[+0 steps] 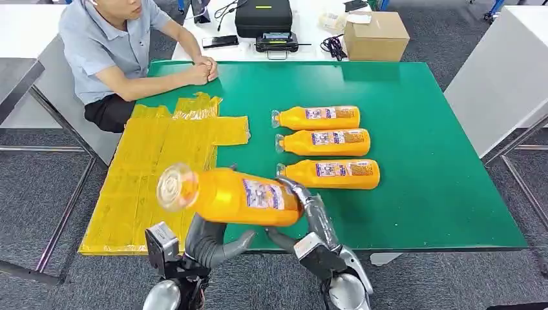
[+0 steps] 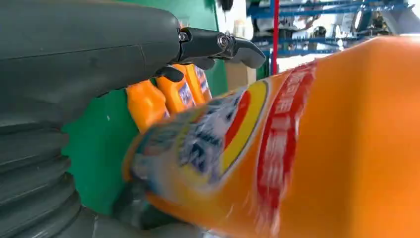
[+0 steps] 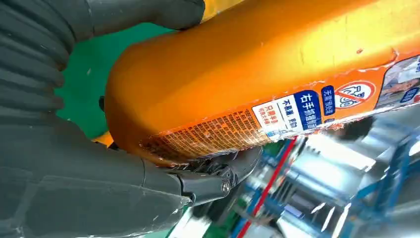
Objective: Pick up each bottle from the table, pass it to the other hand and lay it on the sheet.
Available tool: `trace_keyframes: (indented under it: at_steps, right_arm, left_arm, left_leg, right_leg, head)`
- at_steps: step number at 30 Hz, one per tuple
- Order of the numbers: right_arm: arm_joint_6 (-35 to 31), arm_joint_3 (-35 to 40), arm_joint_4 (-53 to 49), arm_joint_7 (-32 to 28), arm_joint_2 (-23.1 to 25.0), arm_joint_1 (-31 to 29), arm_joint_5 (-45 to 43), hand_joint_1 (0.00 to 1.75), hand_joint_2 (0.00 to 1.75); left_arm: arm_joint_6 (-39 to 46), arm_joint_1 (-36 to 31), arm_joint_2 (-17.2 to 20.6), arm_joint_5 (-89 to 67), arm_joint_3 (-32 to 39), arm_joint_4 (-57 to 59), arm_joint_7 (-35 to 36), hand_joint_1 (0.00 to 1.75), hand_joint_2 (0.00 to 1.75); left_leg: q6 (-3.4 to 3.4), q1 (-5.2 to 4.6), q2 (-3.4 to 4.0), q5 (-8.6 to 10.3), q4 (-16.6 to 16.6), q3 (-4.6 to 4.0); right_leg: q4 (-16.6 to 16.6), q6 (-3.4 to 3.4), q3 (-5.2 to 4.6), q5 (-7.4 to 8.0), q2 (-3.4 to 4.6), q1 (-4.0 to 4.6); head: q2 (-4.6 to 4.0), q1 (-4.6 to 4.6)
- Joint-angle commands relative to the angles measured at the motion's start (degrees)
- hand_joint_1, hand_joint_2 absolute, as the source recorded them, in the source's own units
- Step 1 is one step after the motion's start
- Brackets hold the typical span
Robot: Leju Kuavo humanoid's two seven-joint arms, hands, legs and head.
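Bottle (image 1: 226, 196) of orange drink, its label writing partly readable in the right wrist view, lies level in our right hand (image 1: 309, 213), fingers gripping its base. Our left hand (image 1: 216, 240) sits beneath; we cannot tell its grip.

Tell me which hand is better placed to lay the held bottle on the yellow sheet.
Left. The yellow sheet lies on the left hand's side, under the orange bottle's cap end; the right hand grips the base, farther away.

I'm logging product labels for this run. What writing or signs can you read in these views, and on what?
"右手抓握处", white on a blue patch: label of the held bottle, right wrist view.
Red circle-and-slash sign: same label, beside that patch.
Small print and orange block below: too small to read.
Held bottle's label, left wrist view: blurred.
Three table bottles: labels too small.
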Motion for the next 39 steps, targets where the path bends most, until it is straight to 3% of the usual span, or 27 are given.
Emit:
trace_keyframes:
  at_steps: [1,18,20,21,31,32,33,34,36,39]
  right_arm:
    - [0.35,4.65,9.10,-1.66,-4.15,-3.78,-1.60,1.75,1.75]
    - [-1.39,3.46,9.78,-1.42,-3.37,-3.79,-0.94,1.75,1.75]
    - [-1.29,3.99,10.32,-1.41,-3.01,-4.08,-0.84,1.75,1.75]
    - [-1.28,4.19,10.49,-1.37,-3.00,-4.20,-0.76,1.75,1.75]
    - [-1.76,3.92,13.36,-0.44,-2.76,-4.91,-0.77,1.75,1.75]
    - [-1.81,3.75,13.41,-0.36,-2.71,-4.85,-0.84,1.64,1.75]
    - [-1.81,3.75,13.41,-0.36,-2.71,-4.85,-0.84,1.41,1.75]
    - [-1.75,3.26,13.75,0.05,-2.49,-4.74,-1.22,0.17,1.75]
    - [-1.52,2.92,14.21,0.54,-2.49,-4.67,-1.56,0.00,1.75]
    - [-1.54,2.04,15.27,1.25,-2.16,-4.48,-2.14,0.00,1.75]
  left_arm:
    - [-3.16,-3.16,-1.35,7.36,-2.49,4.62,-1.73,0.00,1.75]
    - [0.21,-1.53,-0.62,2.98,-3.14,-2.85,-7.15,0.00,1.75]
    - [0.95,-2.84,-1.08,1.98,-2.65,-2.07,-7.64,0.09,1.75]
    - [0.94,-3.21,-1.21,1.88,-2.52,-1.98,-7.57,1.75,1.75]
    - [0.70,-3.65,-1.12,-0.77,-2.98,-2.27,-9.13,1.75,1.75]
    - [0.72,-3.59,-1.15,-0.83,-2.94,-2.29,-9.17,1.75,1.75]
    - [0.72,-3.59,-1.15,-0.83,-2.94,-2.29,-9.17,1.75,1.75]
    - [0.68,-3.37,-1.20,-0.83,-2.83,-2.48,-9.18,1.75,1.75]
    - [0.63,-3.33,-1.23,-0.83,-2.69,-2.39,-9.18,1.75,1.75]
    - [0.74,-3.03,-1.30,-0.85,-2.16,-2.75,-9.20,1.75,1.75]
  left_leg:
    - [-0.05,0.06,0.00,-0.04,-0.03,0.15]
    - [-0.10,0.09,0.01,-0.13,0.02,0.25]
    - [-0.10,0.09,0.04,-0.12,0.01,0.26]
    - [-0.08,0.06,-0.01,-0.06,0.00,0.16]
    - [-0.13,0.12,-0.01,-0.14,0.03,0.31]
    - [-0.13,0.13,0.00,-0.15,0.03,0.32]
    - [-0.15,0.14,0.03,-0.17,0.00,0.40]
    - [-0.17,0.17,0.02,-0.22,0.06,0.42]
    - [-0.06,0.05,-0.02,-0.03,-0.02,0.12]
    - [-0.07,0.05,-0.02,-0.04,-0.03,0.15]
  right_leg:
    - [-0.08,-0.08,0.19,-0.02,-0.02,0.06]
    - [-0.05,-0.13,0.29,-0.10,-0.03,0.11]
    - [-0.04,-0.14,0.29,-0.09,-0.01,0.10]
    - [-0.05,-0.11,0.20,-0.05,-0.04,0.07]
    - [-0.06,-0.17,0.37,-0.12,-0.05,0.14]
    - [-0.07,-0.18,0.39,-0.12,-0.05,0.15]
    - [-0.09,-0.20,0.45,-0.13,-0.02,0.16]
    - [-0.06,-0.23,0.50,-0.18,-0.05,0.19]
    - [-0.06,-0.08,0.15,-0.03,-0.05,0.06]
    - [-0.06,-0.09,0.18,-0.04,-0.05,0.06]
  head:
    - [0.00,0.00]
    - [0.00,0.00]
    - [0.00,0.00]
    - [0.00,0.00]
    - [0.00,0.00]
    - [0.00,0.00]
    - [0.00,0.02]
    - [0.00,0.02]
    - [0.00,0.00]
    - [0.00,0.02]
